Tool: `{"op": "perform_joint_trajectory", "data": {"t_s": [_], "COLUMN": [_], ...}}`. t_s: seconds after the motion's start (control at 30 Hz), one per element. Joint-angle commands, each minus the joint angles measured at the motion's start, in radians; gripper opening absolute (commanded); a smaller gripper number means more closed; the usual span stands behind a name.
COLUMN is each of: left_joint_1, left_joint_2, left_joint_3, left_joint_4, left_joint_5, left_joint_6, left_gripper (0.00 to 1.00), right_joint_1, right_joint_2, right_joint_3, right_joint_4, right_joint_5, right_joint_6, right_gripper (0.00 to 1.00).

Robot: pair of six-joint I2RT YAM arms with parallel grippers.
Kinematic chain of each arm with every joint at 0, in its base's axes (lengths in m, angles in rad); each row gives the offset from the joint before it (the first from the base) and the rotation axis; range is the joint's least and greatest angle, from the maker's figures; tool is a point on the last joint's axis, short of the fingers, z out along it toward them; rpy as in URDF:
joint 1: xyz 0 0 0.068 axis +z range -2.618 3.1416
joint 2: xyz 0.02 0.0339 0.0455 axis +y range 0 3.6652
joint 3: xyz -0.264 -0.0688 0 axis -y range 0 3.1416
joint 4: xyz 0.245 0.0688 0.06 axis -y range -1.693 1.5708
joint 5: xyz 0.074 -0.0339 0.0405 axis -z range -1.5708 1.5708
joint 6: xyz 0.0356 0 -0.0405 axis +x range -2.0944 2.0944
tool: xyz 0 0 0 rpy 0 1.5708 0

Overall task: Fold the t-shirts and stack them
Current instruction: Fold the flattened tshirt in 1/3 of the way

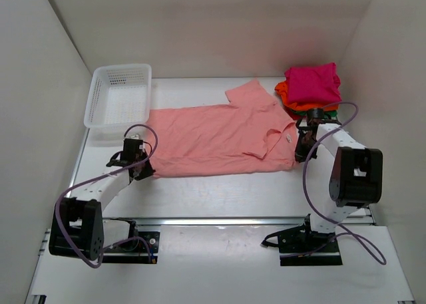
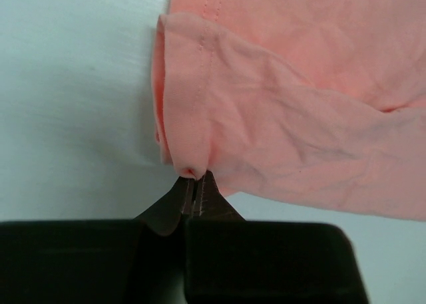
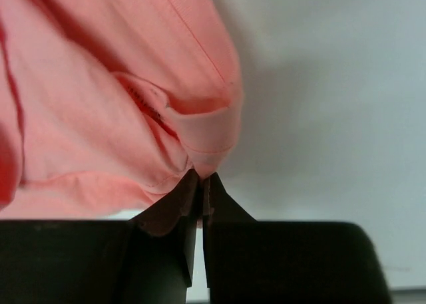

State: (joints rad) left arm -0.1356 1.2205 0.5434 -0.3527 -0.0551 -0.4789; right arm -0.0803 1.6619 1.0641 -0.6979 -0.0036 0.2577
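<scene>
On the table (image 1: pixel 219 191): salmon-pink shirt (image 1: pixel 219 138) spread flat, hem to the left, collar to the right, one sleeve poking out along the far edge.
Long axis: left to right across the table, parallel to the line joining the two pairs of jaws.
Hold of the left jaws: clenched on the near hem corner, a small pinch of doubled cloth caught at the very tips in the left wrist view.
Hold of the right jaws: clenched on the near corner at the collar end, a fold of cloth nipped between the tips in the right wrist view.
Direction from the jaws: shirt body lying away from both pairs, toward the far wall.
Nearer arm: neither; left arm (image 1: pixel 110 181) at the hem end, right arm (image 1: pixel 333 141) at the collar end, one corner each, well apart.
Stack: far right corner, magenta shirt (image 1: pixel 311 84) on top, orange shirt (image 1: pixel 285 94) beneath, just beyond the right arm.
Basket (image 1: pixel 92 101): far left, just beside the far hem corner; touching or not, cannot tell.
Step in hand, as a judgement: probably a short tug to straighten the shirt, near edge held at both corners.
Hinge of the move: both corners kept low over the table, held only briefly.
Risk: uneven travel skewing the shirt; far sleeve likely left sticking out.
</scene>
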Motion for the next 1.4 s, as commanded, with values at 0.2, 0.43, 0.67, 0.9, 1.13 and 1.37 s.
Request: {"op": "perform_joint_trajectory", "data": {"t_s": [0.2, 0.43, 0.67, 0.9, 1.13, 1.37], "left_joint_1": [0.019, 0.014, -0.004, 0.005, 0.005, 0.004], "left_joint_2": [-0.183, -0.227, -0.312, -0.329, -0.159, 0.149], "left_joint_3": [0.012, 0.041, 0.090, 0.229, 0.297, 0.391], "left_joint_4": [-0.202, -0.311, -0.410, -0.459, -0.185, 0.086], "left_joint_5": [0.090, 0.155, 0.242, 0.224, 0.156, 0.120], "left_joint_6": [0.117, 0.132, 0.120, 0.128, 0.085, 0.063], "left_gripper": [0.00, 0.00, 0.22, 0.46, 0.38, 0.36], "right_joint_1": [0.046, 0.036, 0.068, 0.053, 0.100, 0.177], "right_joint_2": [-0.352, -0.530, -0.611, -0.553, -0.430, -0.217], "right_joint_3": [-0.165, -0.245, -0.207, -0.028, 0.125, 0.155], "right_joint_4": [-0.285, -0.428, -0.531, -0.566, -0.277, 0.158], "right_joint_5": [0.034, 0.048, 0.016, 0.069, 0.024, -0.015], "right_joint_6": [0.083, 0.072, 0.091, 0.060, 0.066, 0.087], "right_gripper": [0.00, 0.00, 0.09, 0.74, 0.74, 0.73]}}
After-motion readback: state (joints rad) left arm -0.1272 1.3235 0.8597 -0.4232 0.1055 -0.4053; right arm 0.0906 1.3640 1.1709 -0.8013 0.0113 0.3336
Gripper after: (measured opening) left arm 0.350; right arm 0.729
